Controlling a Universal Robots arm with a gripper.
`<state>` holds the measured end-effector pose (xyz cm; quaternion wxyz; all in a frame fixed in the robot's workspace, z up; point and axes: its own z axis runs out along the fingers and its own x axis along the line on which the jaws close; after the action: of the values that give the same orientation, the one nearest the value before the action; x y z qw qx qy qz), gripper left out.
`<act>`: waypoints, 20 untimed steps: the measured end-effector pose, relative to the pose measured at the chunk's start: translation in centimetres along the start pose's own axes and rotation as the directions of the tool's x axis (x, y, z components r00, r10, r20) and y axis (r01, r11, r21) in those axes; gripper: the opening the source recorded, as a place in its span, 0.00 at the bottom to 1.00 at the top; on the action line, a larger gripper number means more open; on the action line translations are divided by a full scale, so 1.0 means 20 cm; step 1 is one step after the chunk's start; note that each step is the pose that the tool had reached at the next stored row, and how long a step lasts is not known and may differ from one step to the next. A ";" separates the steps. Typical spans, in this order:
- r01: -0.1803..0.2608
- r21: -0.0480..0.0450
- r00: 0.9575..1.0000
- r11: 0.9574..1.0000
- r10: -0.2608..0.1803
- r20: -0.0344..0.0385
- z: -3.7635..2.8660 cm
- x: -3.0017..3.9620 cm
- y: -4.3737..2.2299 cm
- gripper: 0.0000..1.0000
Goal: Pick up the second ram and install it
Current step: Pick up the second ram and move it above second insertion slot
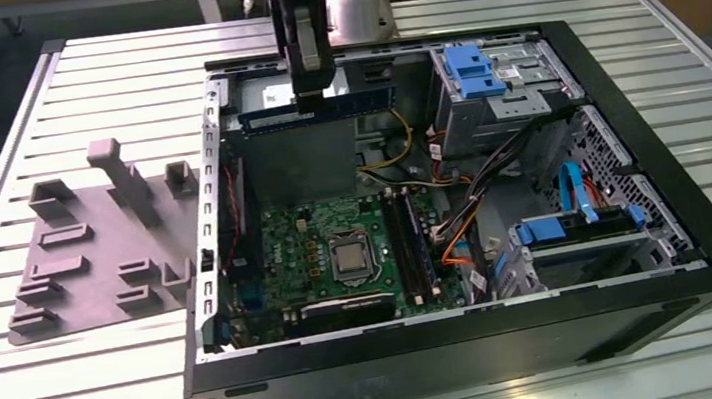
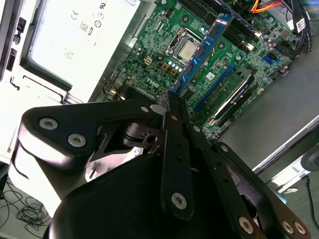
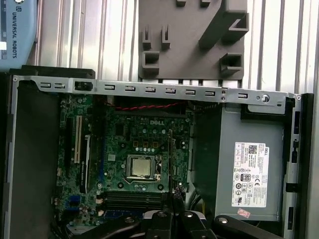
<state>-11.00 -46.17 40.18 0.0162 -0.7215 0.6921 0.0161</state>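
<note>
My gripper [image 1: 311,92] is shut on the second ram [image 1: 319,109], a long dark stick with a blue tint that I hold level by its middle, above the rear of the open computer case [image 1: 479,336]. In the second wrist view the ram [image 2: 202,52] runs out from between the closed fingers [image 2: 172,124], over the green motherboard [image 2: 159,59]. The first wrist view has the ram [image 3: 170,159] edge-on as a thin line beside the processor [image 3: 142,167], with the gripper [image 3: 172,204] at its near end. The long black memory slots [image 1: 404,239] lie further along the board, lower than the stick.
A grey fixture plate [image 1: 93,250] with raised holders lies on the slatted table [image 1: 83,392] on the exterior view's left. Inside the case are a power supply [image 3: 249,164], drive cages with blue latches [image 1: 469,71], and orange cables [image 1: 461,233] beside the slots.
</note>
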 end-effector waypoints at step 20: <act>0.000 0.000 1.000 1.000 0.000 0.000 0.046 0.003 -0.025 0.12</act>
<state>-10.49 -46.17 39.26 0.0162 -0.7214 0.6921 0.0161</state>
